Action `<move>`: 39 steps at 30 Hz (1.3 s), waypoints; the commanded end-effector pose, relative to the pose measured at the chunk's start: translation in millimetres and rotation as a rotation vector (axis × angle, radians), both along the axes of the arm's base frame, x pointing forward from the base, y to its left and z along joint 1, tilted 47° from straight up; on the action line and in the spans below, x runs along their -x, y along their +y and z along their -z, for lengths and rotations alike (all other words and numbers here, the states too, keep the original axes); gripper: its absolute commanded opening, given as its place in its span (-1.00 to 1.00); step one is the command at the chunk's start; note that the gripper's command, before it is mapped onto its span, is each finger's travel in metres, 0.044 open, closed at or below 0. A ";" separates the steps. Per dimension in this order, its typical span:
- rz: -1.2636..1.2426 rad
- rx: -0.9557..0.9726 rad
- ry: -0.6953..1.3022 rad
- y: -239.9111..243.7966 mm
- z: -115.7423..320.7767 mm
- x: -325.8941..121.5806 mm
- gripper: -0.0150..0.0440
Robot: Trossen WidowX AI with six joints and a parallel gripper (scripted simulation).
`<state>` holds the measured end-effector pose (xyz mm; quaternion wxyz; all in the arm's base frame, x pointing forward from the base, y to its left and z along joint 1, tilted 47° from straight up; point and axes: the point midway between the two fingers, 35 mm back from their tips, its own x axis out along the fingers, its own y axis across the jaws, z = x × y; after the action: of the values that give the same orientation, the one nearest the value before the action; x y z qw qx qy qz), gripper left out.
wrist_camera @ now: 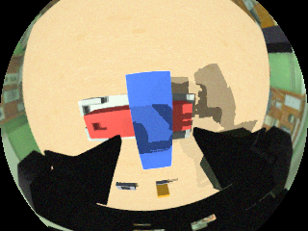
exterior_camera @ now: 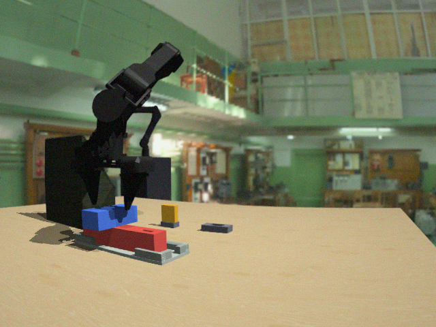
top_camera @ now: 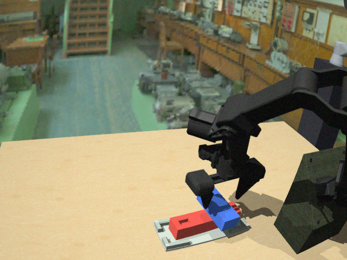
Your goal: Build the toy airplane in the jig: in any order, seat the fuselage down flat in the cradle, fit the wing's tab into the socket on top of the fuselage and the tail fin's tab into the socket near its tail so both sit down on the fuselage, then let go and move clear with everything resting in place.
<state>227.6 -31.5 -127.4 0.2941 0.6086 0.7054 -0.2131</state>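
Note:
The red fuselage [top_camera: 193, 222] [exterior_camera: 127, 239] [wrist_camera: 115, 126] lies lengthwise in the grey cradle [top_camera: 201, 238] [exterior_camera: 152, 254] [wrist_camera: 115, 101] and looks flat. The blue wing [top_camera: 231, 223] [exterior_camera: 90, 219] [wrist_camera: 150, 91] lies crosswise on top of the fuselage, looking level, with no clear gap under it. Its tab and socket are hidden. A small socket near the other end of the fuselage is empty. My gripper [top_camera: 222, 203] [exterior_camera: 110, 206] [wrist_camera: 158, 135] is open wide and empty, fingertips just above the wing. The yellow tail fin [exterior_camera: 169, 213] [wrist_camera: 163, 190] stands upright in a small dark holder [exterior_camera: 169, 224].
An empty dark holder [exterior_camera: 216, 227] [wrist_camera: 126, 186] lies on the table [top_camera: 84, 195] beside the tail fin's holder. A large dark green block [top_camera: 308, 201] [exterior_camera: 63, 179] stands close to the cradle's wing end.

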 end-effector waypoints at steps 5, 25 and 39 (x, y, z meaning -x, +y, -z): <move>0.009 0.015 -0.023 -52.0 -45.4 -7.7 1.00; -0.953 -0.093 -1.048 -50.1 -40.3 -11.2 1.00; -1.050 -0.104 -1.150 -49.8 -39.9 -11.3 1.00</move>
<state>238.0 -81.2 -86.7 0.6322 0.2604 0.6657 0.2987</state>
